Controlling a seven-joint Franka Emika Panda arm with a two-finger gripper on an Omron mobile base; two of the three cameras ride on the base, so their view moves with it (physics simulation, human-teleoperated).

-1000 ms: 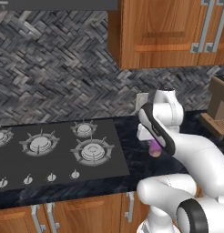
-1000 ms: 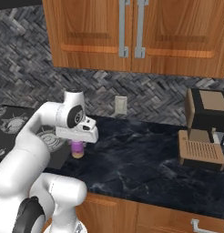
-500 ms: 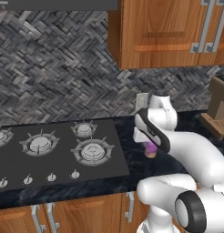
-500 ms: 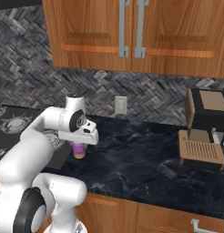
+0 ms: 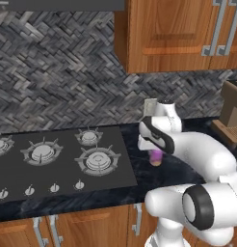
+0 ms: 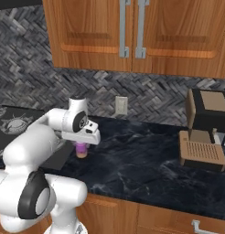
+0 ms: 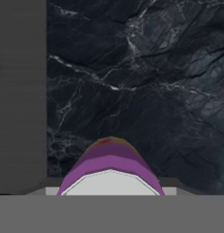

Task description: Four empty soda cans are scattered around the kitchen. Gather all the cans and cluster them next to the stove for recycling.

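Tool [image 6: 81, 145] directly above purple soda can [image 6: 81, 150], just right of stove [image 5: 58, 164].

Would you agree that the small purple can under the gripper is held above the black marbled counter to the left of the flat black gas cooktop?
Not quite: the small purple can is held above the black marbled counter to the right of the flat black gas cooktop, as the left base view shows.
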